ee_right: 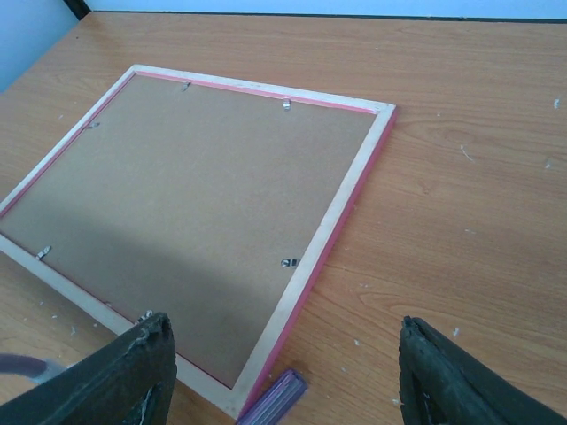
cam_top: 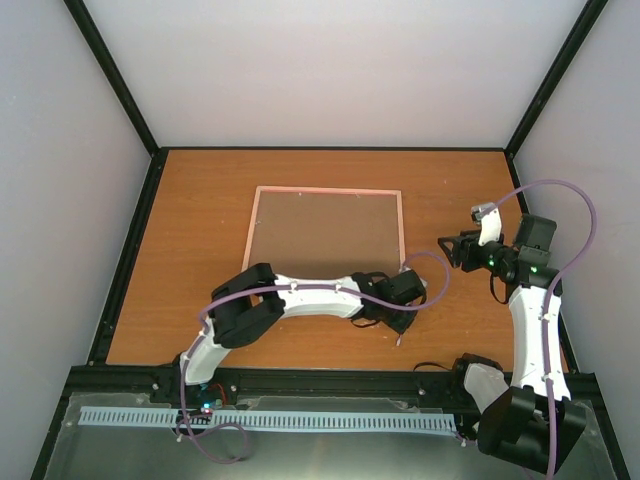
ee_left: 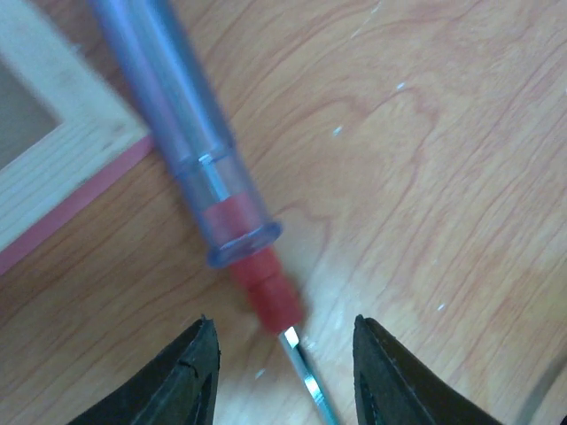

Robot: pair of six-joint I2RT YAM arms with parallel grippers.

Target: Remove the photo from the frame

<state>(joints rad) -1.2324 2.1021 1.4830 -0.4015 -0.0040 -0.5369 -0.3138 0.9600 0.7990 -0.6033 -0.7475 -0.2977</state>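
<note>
The frame (cam_top: 325, 235) lies back side up on the table, with a pale wood rim, a pink outer edge and a brown backing board (ee_right: 195, 204) held by small metal tabs (ee_right: 289, 262). The photo is hidden under the board. My left gripper (ee_left: 283, 323) is open over the table just off the frame's near right corner (ee_left: 71, 150). A screwdriver (ee_left: 182, 150) with a clear blue handle and red collar lies on the wood, its metal shaft running between the open fingers. My right gripper (ee_right: 283, 325) is open and empty, hovering right of the frame.
The screwdriver's handle end (ee_right: 275, 403) shows beside the frame's corner in the right wrist view. Black rails (cam_top: 130, 250) and white walls border the wooden table. The left arm (cam_top: 300, 298) reaches across the near edge of the frame.
</note>
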